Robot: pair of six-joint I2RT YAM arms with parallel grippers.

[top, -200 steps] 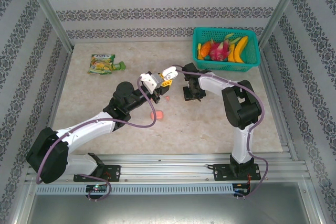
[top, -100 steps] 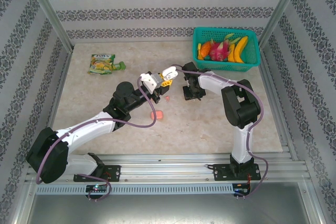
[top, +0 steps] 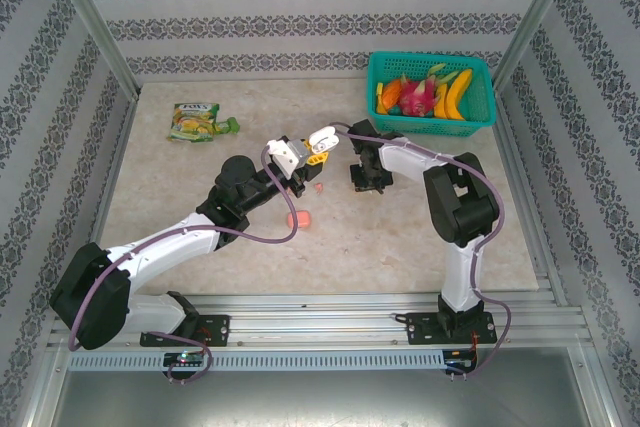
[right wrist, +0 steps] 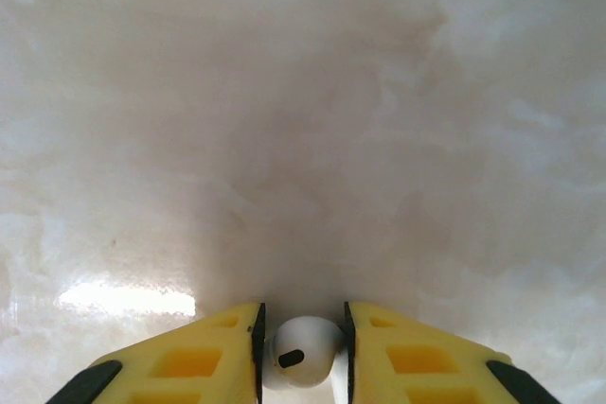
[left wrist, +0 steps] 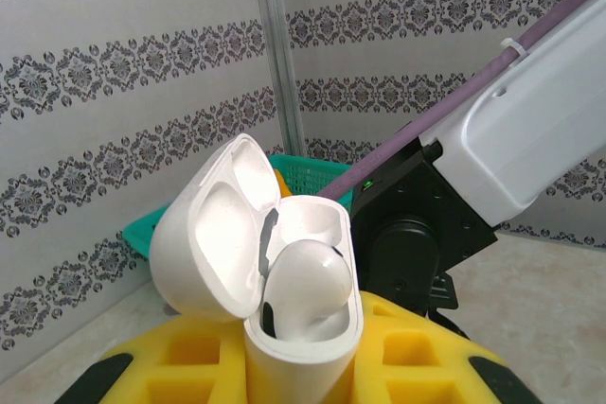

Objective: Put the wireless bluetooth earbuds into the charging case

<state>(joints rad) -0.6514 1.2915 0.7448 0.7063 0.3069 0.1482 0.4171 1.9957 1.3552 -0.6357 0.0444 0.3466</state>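
Left gripper (left wrist: 303, 380) clamps white charging case (left wrist: 216, 251) upright, lid open, one white earbud (left wrist: 305, 281) seated inside, held above the middle of the table (top: 200, 177). Right gripper (right wrist: 301, 326) is narrow, open around second white earbud (right wrist: 305, 352) on the table. Pink case (top: 298, 218) lies mid-table, nearer the near edge.

White case (left wrist: 301, 333), earbud (right wrist: 301, 351); teal basket (top: 432, 128)

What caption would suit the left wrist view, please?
Left gripper holds an open white rounded charging case with one white earbud seated inside.
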